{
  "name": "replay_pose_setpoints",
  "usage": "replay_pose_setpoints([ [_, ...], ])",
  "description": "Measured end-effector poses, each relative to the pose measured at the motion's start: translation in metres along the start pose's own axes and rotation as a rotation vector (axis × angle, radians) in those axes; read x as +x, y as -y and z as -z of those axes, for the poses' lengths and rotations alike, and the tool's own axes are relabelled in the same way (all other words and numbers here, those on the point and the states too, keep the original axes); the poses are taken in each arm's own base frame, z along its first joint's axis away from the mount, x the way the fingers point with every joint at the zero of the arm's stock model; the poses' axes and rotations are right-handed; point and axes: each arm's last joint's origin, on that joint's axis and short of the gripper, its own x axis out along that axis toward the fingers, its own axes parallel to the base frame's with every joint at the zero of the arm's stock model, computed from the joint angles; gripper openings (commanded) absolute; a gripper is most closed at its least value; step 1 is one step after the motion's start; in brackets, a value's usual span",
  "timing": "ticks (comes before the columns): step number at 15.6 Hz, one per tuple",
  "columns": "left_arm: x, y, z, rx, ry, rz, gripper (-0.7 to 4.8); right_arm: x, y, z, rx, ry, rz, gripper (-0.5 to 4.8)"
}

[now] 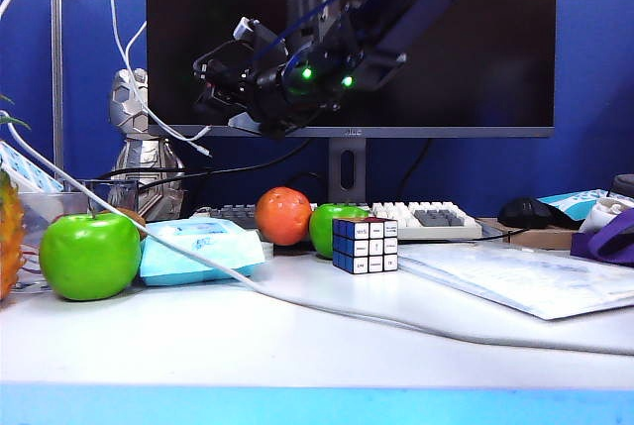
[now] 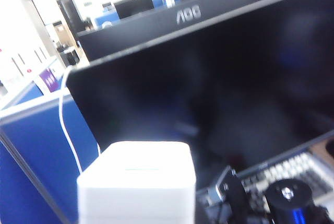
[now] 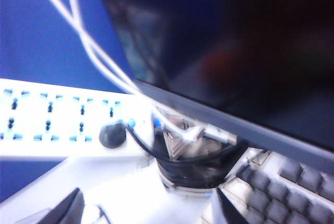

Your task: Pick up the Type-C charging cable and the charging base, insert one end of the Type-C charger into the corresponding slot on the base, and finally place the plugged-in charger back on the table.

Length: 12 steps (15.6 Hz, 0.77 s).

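Left gripper (image 2: pixel 136 219) clamps glossy white rectangular charging base (image 2: pixel 136 182) before black monitor (image 1: pixel 347 39): slippery, grip flat sides. Right gripper (image 3: pixel 146 208) wide, empty.

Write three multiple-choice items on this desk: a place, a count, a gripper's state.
1. Where does the puzzle cube stand? A on the wipes pack B in front of the keyboard C on the mouse
2. How many green apples show in the exterior view? A one B two C four
3. The right gripper, raised before the monitor, has its jaws: A open and empty B shut on the cube C shut on an apple
B, it stands nearer than the keys; B, one left, another mid-desk; A, tips wide apart, nothing between. The left gripper hides behind the charging base it carries.
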Motion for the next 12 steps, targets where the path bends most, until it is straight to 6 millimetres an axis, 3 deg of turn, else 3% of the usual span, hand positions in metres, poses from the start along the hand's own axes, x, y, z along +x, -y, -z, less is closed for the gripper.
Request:
replay_pose_setpoints([
  [6, 0.000, 0.001, 0.003, 0.020, -0.033, 0.012, -0.06, 0.017, -0.008, -0.008, 0.015, 0.098, -0.004, 3.19],
  [10, -0.006, -0.001, 0.005, 0.027, -0.047, 0.016, -0.06, 0.030, 0.002, 0.022, 0.075, 0.062, 0.032, 3.18],
  [12, -0.008, -0.002, 0.005, 0.032, -0.059, 0.012, -0.06, 0.031, 0.004, 0.023, 0.081, 0.075, 0.061, 3.14],
])
